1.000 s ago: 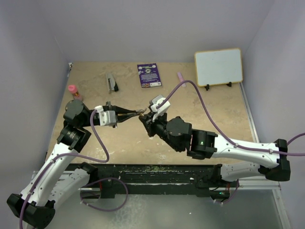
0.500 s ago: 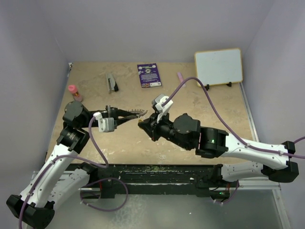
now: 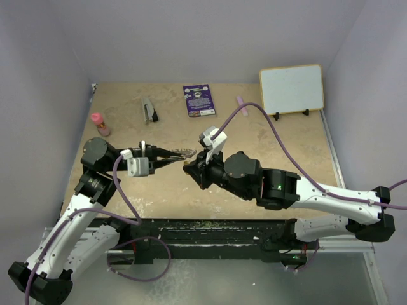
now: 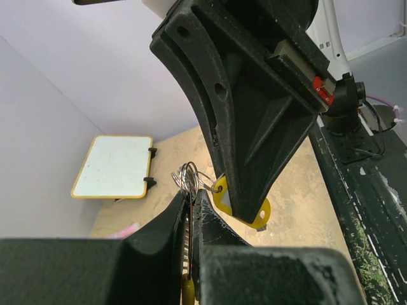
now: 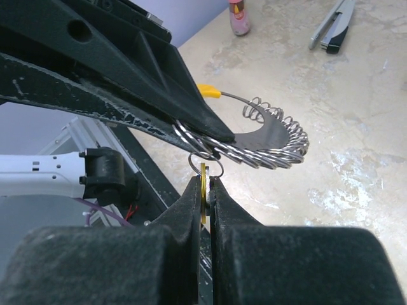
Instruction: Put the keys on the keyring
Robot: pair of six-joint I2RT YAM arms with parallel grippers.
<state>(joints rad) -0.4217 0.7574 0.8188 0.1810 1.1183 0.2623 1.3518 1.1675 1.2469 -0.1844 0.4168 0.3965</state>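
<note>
Detail is scarce from above: the two grippers meet over the middle of the table [image 3: 305, 146], and the keyring [image 3: 183, 152] shows only as a small silvery fleck between them. No key can be made out there.

The wrist views fill this in. From the right wrist, the left gripper [image 5: 213, 135] comes in from the upper left, its jaws pressed together on the keyring. The ring's coiled wire fans out to the right, clear of the table, and the black fingers hide its near-left part. A yellow tip [image 5: 208, 91] pokes out behind those fingers; I cannot tell whether it is a key head.

The right gripper [image 5: 205, 185] is clamped tight on a key [image 5: 203, 190], seen edge-on as a thin yellow strip with the rest buried between the pads. A small loop [image 5: 206, 166] sits at the key's top, just under the keyring; whether the two touch is unclear.

From the left wrist, the right gripper's big black finger covers much of the key's yellow head. A whiteboard [image 4: 114, 166] stands far behind. A bottle [image 3: 98, 123] and a tool [image 3: 150, 110] lie well apart at the back left.
</note>
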